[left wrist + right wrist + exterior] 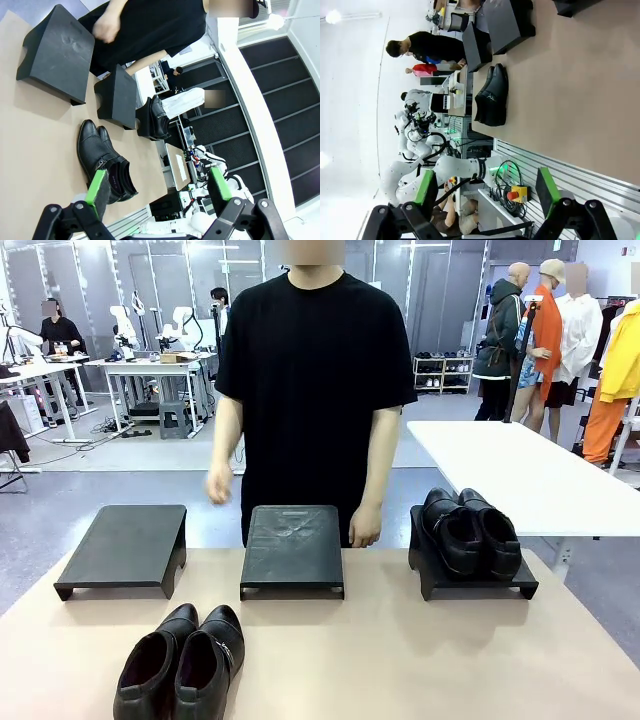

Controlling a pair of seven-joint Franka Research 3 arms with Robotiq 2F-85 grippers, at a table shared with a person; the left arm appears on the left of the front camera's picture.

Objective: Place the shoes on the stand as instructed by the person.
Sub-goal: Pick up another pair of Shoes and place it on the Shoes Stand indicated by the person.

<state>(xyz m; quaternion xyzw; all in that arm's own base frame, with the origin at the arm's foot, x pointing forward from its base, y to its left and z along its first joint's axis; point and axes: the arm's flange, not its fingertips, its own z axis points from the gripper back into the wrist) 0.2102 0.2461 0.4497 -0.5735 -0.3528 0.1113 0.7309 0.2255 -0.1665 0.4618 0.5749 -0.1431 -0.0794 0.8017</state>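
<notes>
Shoes [180, 665] sit paired at near edge, left of centre, long axis near-to-far with toes toward the bare stands [125, 540]; left gripper [157, 177] is closer, wide open and empty, as is right gripper [485, 181].

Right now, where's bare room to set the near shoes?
Left stand and middle stand: tops bare. Right stand: filled by a pair of shoes. Table open right of the near pair. Person's hand by middle stand's far corner.

Shoes [470, 532] on right stand [480, 589], second pair [182, 665] on table [400, 660]
</notes>
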